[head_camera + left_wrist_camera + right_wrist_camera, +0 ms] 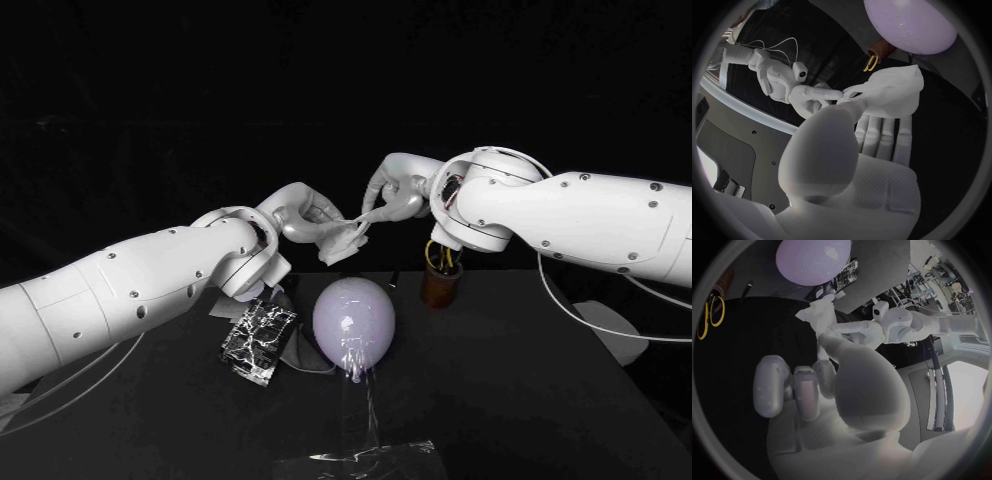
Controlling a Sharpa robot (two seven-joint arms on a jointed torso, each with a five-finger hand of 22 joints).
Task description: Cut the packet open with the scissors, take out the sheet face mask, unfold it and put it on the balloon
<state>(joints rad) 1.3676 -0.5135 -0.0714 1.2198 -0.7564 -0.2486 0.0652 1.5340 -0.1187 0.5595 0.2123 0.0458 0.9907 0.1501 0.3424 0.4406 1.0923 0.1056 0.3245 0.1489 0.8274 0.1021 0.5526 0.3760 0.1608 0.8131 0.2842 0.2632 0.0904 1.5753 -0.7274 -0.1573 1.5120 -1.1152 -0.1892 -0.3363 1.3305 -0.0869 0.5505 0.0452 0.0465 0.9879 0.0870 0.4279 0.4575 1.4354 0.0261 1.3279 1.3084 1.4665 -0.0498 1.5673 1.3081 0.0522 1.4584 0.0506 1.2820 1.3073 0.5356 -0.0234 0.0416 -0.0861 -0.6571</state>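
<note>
Black table (577, 400), dark room behind. Balloon (355, 318) on clear stand (361, 462), marbled packet (260, 340) just beside, scissors (443, 257) upright in brown cup (440, 287). Packet print too small to read. Holds folded white mask (343, 240) raised above balloon: left hand (303, 215) and right hand (392, 192) both pinching it

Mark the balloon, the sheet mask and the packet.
balloon (355, 310): head view, middle of its body.
sheet mask (343, 242): head view, middle of the folded wad.
packet (258, 340): head view, centre of its face.

White mask (343, 240), seemingly still folded, aloft near upright lilac balloon (355, 318); packet (260, 340) alongside.
</note>
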